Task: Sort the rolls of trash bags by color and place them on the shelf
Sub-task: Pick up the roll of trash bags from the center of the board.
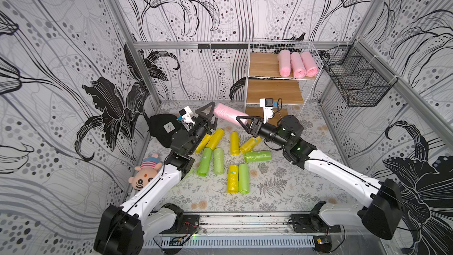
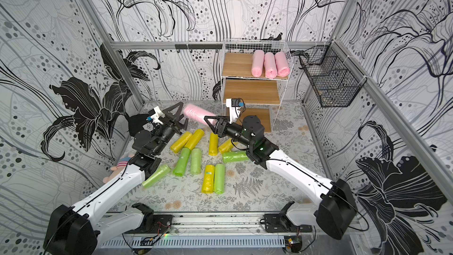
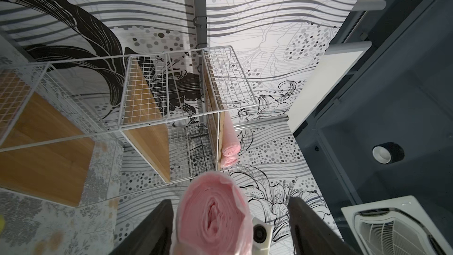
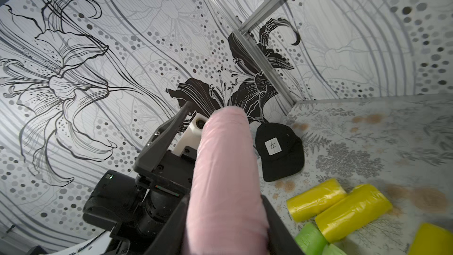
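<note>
over the far middle of the table [image 1: 282, 187], just in front of the shelf [image 1: 248, 87], i hold one pink roll [image 1: 229, 115] clear of the cloth: a soft cylinder of crinkly thin plastic, its end a loose spiral of layers. my right gripper [image 4: 224, 197] is clamped on it, black jaws pressed to both sides. my left gripper [image 3: 230, 199] stands wide around the other end, with a clear gap at one finger. three more pink rolls [image 1: 297, 65] lie side by side on the top wooden board of the white wire-grid rack. on the fern-printed cloth lie five yellow rolls [image 2: 213, 143] and five light green rolls [image 2: 196, 160], glossy and wrinkled, some with small teal labels.
</note>
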